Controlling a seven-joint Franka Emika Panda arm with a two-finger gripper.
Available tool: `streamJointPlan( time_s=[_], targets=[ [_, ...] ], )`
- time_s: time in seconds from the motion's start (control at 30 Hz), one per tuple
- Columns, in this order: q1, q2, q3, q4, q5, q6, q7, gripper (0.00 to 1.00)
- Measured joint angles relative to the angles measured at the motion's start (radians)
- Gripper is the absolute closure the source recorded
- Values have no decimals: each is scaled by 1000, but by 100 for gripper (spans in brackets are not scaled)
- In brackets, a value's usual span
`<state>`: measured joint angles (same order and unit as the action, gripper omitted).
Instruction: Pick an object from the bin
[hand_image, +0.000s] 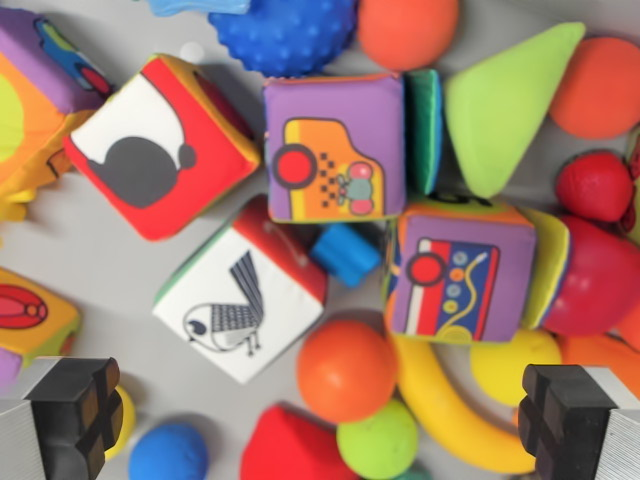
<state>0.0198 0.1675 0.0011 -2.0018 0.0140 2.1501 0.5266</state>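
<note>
I look straight down into a bin full of soft toys. My gripper (320, 420) is open: one black fingertip (75, 415) shows at the wrist view's lower left, the other at the lower right. Between them lie an orange ball (346, 370), a green ball (378, 440), a red block (290, 447) and a yellow banana (450, 410). Just above sit a white cube with a bird picture (240, 300) and a purple cube (458, 278). Nothing is held.
Further up are a red-and-white cube (160, 145), a purple cube with a car picture (333, 148), a blue bumpy ball (285, 32), a green wedge (505, 100), a small blue block (345, 253) and two orange balls (168, 453). Grey bin floor (90, 260) shows at left.
</note>
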Motion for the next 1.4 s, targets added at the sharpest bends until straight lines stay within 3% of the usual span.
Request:
streamJointPlan(
  time_s=[0.9,1.4],
  targets=[
    [19,43,36,-34,-12,80,-254,0],
    [28,78,62,-47,-24,131,-416,0]
  ],
)
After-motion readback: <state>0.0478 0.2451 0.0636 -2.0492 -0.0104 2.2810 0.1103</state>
